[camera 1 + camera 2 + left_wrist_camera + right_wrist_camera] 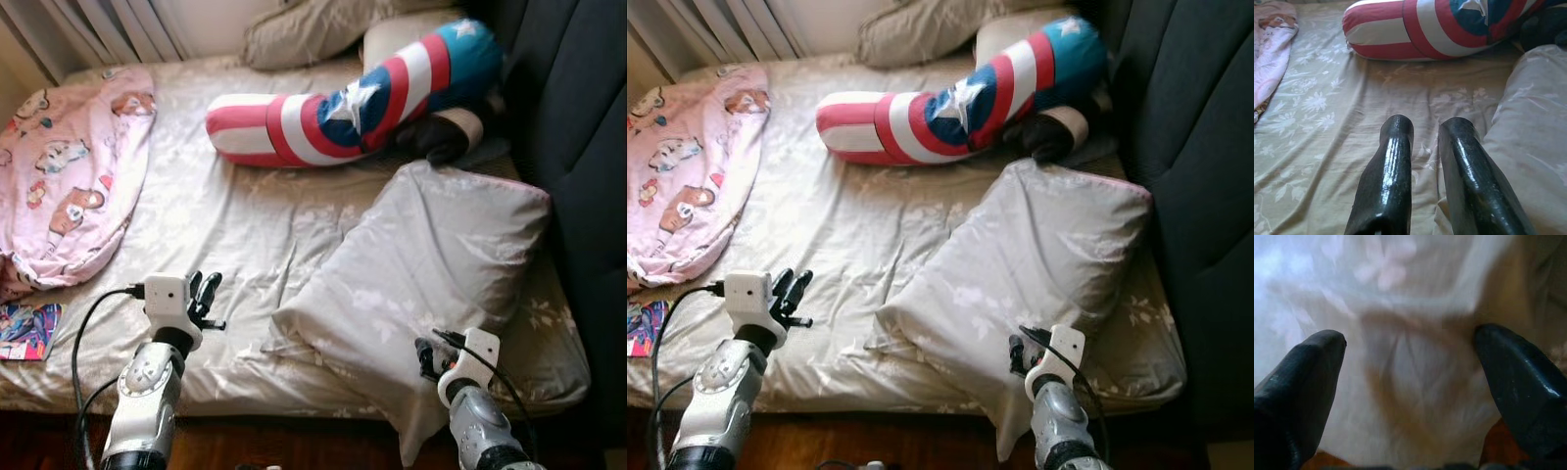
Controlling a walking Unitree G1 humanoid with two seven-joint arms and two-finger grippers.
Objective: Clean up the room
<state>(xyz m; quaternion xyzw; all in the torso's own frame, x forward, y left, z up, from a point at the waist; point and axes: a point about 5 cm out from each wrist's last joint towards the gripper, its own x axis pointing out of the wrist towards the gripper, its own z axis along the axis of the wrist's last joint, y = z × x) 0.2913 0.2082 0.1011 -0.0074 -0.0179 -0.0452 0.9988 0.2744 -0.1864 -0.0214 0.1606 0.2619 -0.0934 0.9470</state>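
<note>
At lower right, the right gripper (1409, 382) hangs at the near corner of the large grey floral pillow (421, 284), its fingers spread wide with fabric between them; at lower left, the left gripper (206, 299) hovers over the beige floral bedsheet (225, 215), its fingers (1388, 171) a narrow gap apart and holding nothing; a pink cartoon-print blanket (69, 176) lies at left; a red, white and blue striped bolster (343, 103) crosses the top; a dark headboard (578, 127) runs along the right edge.
</note>
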